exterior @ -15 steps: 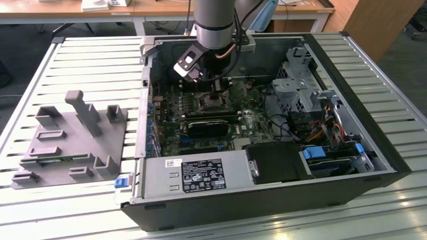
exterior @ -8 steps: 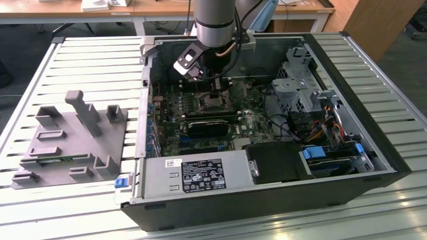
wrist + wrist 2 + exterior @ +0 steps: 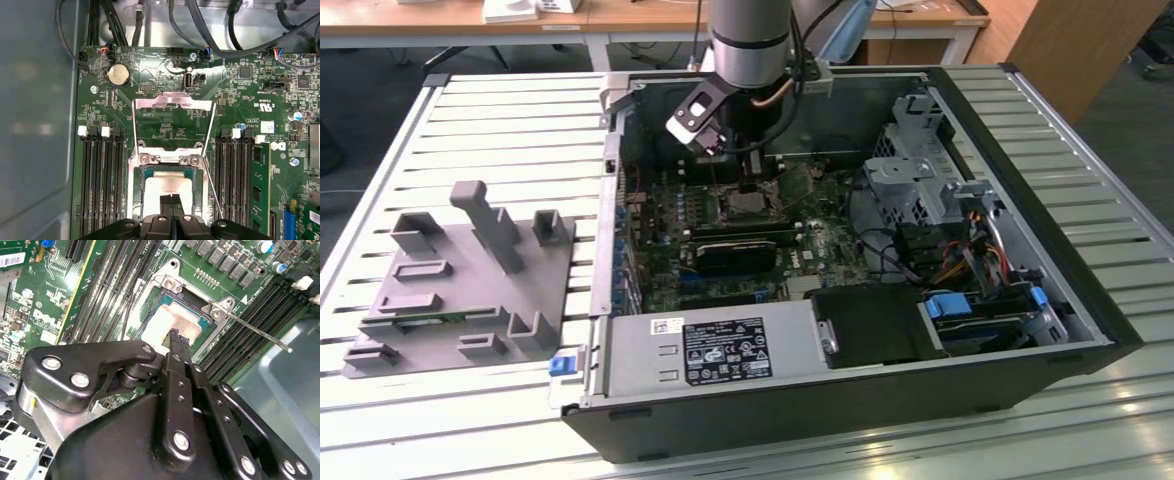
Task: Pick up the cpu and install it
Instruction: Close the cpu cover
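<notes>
Cpu (image 3: 167,320) lies in the socket inside the open computer case (image 3: 854,400) on a pale slatted desk (image 3: 494,130).
End effector (image 3: 176,335), fingers pinched narrow, poised directly over the cpu inside the case; grey tray (image 3: 467,280) beside the case; wooden desk (image 3: 454,25) beyond the case.

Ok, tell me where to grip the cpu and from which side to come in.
Probably two opposite edges, coming straight down from above: the cpu lies flat in its socket, top face up, load frame swung open, so its top is exposed and its sides sit recessed.
</notes>
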{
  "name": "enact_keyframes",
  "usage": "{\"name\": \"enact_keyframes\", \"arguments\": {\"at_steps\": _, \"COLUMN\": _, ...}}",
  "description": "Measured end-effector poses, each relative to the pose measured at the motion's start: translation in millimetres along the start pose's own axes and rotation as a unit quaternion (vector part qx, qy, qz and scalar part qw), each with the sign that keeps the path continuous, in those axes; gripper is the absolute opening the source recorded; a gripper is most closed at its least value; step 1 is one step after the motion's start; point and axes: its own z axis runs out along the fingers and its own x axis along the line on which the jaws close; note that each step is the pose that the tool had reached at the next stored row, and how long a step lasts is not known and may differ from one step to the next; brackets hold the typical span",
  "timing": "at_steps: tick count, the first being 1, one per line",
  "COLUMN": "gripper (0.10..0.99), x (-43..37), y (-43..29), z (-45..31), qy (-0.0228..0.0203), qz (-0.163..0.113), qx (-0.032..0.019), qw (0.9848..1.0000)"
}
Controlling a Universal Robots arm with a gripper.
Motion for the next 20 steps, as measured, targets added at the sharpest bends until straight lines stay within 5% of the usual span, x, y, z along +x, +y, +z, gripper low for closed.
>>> {"name": "enact_keyframes", "arguments": {"at_steps": 20, "gripper": 0.106, "x": -2.4, "y": 1.6, "z": -36.7, "qy": 0.0001, "qz": 0.000, "qx": 0.0091, "qw": 1.0000}}
